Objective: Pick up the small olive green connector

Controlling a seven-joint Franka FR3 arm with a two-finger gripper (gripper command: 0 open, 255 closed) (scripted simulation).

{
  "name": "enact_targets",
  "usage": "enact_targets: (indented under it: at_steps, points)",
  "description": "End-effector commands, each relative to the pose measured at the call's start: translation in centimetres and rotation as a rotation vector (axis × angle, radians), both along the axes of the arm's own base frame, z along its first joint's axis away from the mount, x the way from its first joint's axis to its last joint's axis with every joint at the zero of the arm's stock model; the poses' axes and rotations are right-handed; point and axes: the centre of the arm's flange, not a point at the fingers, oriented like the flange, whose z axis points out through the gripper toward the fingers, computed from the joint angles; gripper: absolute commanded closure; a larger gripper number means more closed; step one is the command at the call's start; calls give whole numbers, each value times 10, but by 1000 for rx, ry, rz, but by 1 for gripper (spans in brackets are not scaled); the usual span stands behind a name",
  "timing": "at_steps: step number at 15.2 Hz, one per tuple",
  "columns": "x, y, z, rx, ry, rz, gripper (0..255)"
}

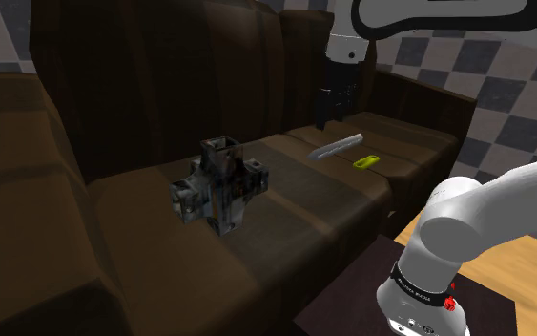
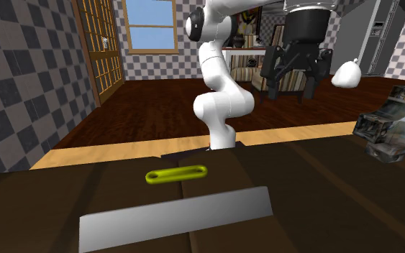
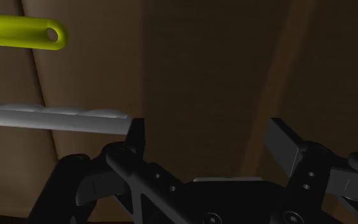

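Overhead, the black hand [image 1: 328, 122] hung above the seat of a dark brown sofa [image 1: 304, 210], its two fingers spread wide and pinching nothing. That looked like an approach pose, w/ room left to drop over the target.

The small yellow-green connector [image 1: 366, 160], a slim loop shape, lay flat on the seat cushion near its front edge. It was just beside a flat grey bar [image 1: 335, 146] and apart from it.

In the wrist view the connector [image 3: 18, 32] sat beyond the bar [image 3: 50, 118], off to one side and not between the fingers. The hand [image 3: 208, 137] prob. needed to shift over before descending.

Lying flat, the connector seemed to suit a top-down pinch across its narrow width.

A blocky grey object [image 1: 220, 183] sat well apart, toward the shoulder view's left.
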Motion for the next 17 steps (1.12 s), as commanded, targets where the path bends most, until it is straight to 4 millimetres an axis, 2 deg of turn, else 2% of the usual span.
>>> enact_targets:
  at_steps: [1,5,9,13,17]
  points:
    - [0,0,0,0,0,0,0]
    - [-34,-34,-23,4,15,253,0]
    - [-60,-76,-47,8,30,506,0]
    - [-74,-122,-70,12,46,759,0]
    - [-76,-171,-93,15,61,1012,0]
